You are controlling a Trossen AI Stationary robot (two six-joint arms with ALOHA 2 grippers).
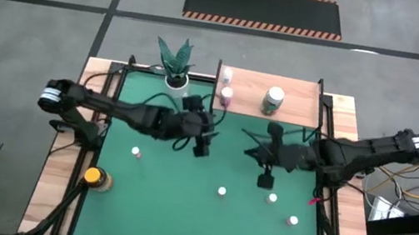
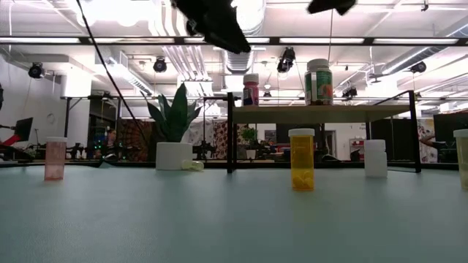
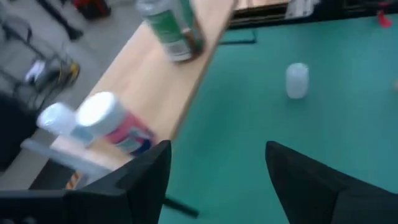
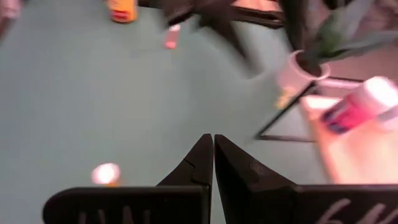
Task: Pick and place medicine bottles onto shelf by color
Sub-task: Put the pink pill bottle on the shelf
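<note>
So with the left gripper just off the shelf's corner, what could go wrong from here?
The left gripper is open and empty close to the shelf; swinging wide could clip the pink and white bottles near that edge. The potted plant also stands beside its path. The right gripper is shut above loose bottles on the mat.

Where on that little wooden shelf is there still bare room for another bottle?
The shelf is crowded at its left end, where a pink bottle and a white one stand close together. Bare board lies between them and the green-labelled bottle, and again from that bottle to the shelf's right end. On the green mat, the middle between the scattered bottles is open too.
</note>
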